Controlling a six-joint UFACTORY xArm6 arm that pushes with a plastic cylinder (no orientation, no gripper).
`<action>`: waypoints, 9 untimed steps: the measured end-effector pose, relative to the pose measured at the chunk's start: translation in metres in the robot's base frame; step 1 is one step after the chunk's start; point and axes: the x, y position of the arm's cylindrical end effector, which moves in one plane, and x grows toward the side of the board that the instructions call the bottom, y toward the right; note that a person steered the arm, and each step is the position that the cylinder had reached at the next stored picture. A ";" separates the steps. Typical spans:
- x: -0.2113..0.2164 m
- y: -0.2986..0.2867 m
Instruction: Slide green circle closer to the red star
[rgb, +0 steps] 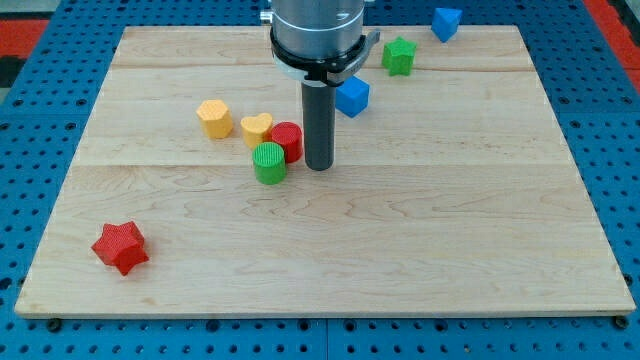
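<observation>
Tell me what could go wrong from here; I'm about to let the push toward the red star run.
1. My tip sits to the view's right of the green circle block, with the red cylinder block close by; a push may drag that one along.
2. The yellow heart block touches the cluster and could shift.
3. The red star block lies near the wooden board's corner; overshooting might knock it off.

On the tabletop (420, 250), my tip (318, 166) is found near the middle, just to the view's right of the green circle (269, 163). The red block (288, 141) is wedged behind them, touching the circle. The yellow heart (256, 129) is set against its left, with the yellow hexagon (214, 118) further left. The red star (121, 247) is placed well apart, at bottom left. A blue cube (352, 96), the green star (399, 56) and another blue block (446, 21) are strung towards top right.
</observation>
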 end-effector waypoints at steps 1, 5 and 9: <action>0.000 -0.007; 0.003 -0.094; 0.000 -0.101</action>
